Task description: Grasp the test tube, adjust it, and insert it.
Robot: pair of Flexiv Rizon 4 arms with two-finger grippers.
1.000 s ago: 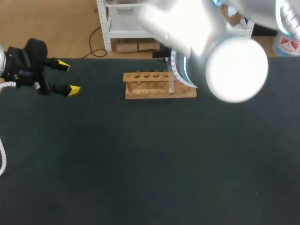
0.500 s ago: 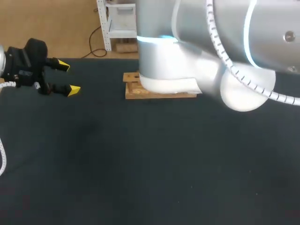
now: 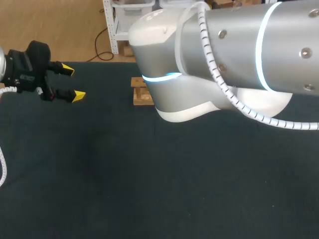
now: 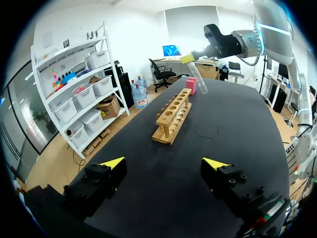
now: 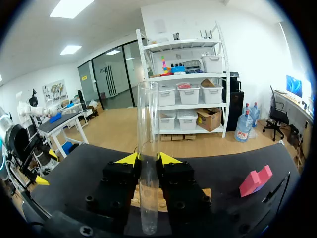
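1. The right gripper (image 5: 148,158) is clenched on a clear glass test tube (image 5: 148,124), with one yellow-tipped finger pressing it from each side.
2. In the left wrist view, the tube hangs tilted in the air near the far end of the wooden test tube rack (image 4: 173,115), without touching it.
3. The rack rests on the dark table (image 3: 99,174) and has a row of round holes along its top.
4. A pink block (image 4: 191,84) sits just beside the rack's far end.
5. The right arm (image 3: 224,55) crosses the head view and hides most of the rack, so only one end shows there.
6. The left gripper (image 3: 73,82) hovers over the table's left side, well apart from the rack. Its fingers are spread wide and released.
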